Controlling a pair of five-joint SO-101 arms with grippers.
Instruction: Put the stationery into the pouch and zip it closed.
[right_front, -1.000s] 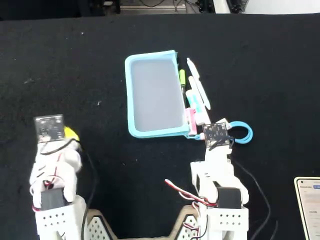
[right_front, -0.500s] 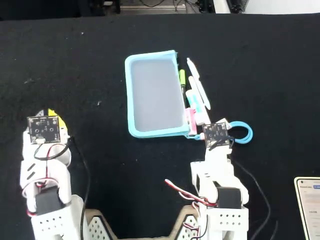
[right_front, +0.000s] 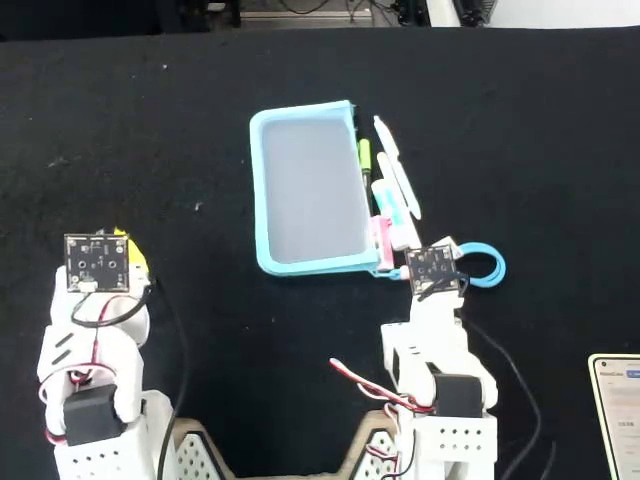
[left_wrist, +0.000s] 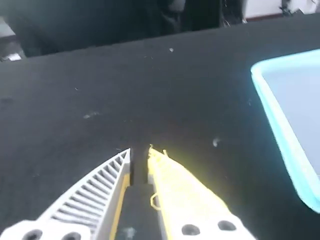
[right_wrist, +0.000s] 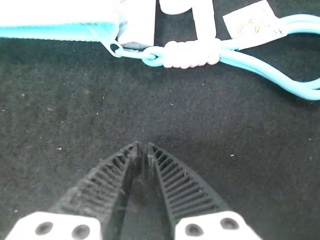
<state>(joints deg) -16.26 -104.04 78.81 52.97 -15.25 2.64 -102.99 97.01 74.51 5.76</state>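
Note:
The light blue pouch (right_front: 310, 190) lies flat in the middle of the table, its edge also in the left wrist view (left_wrist: 285, 110). Along its right side lie a green marker (right_front: 365, 160), white pens (right_front: 395, 175) and a pink item (right_front: 381, 240). A blue cord loop (right_front: 485, 266) with a pink knot (right_wrist: 192, 52) and a white tag (right_wrist: 250, 20) trails from the pouch corner (right_wrist: 60, 22). My right gripper (right_wrist: 142, 146) is shut and empty, just short of the cord. My left gripper (left_wrist: 140, 150), white and yellow, is slightly open and empty over bare cloth, well left of the pouch.
Black cloth covers the table (right_front: 150, 130). A phone (right_front: 617, 400) lies at the near right edge. The left arm (right_front: 98, 264) and the right arm (right_front: 432, 270) stand at the front, with loose cables by their bases.
The left arm rose. The right arm, the pouch and the stationery have stayed put.

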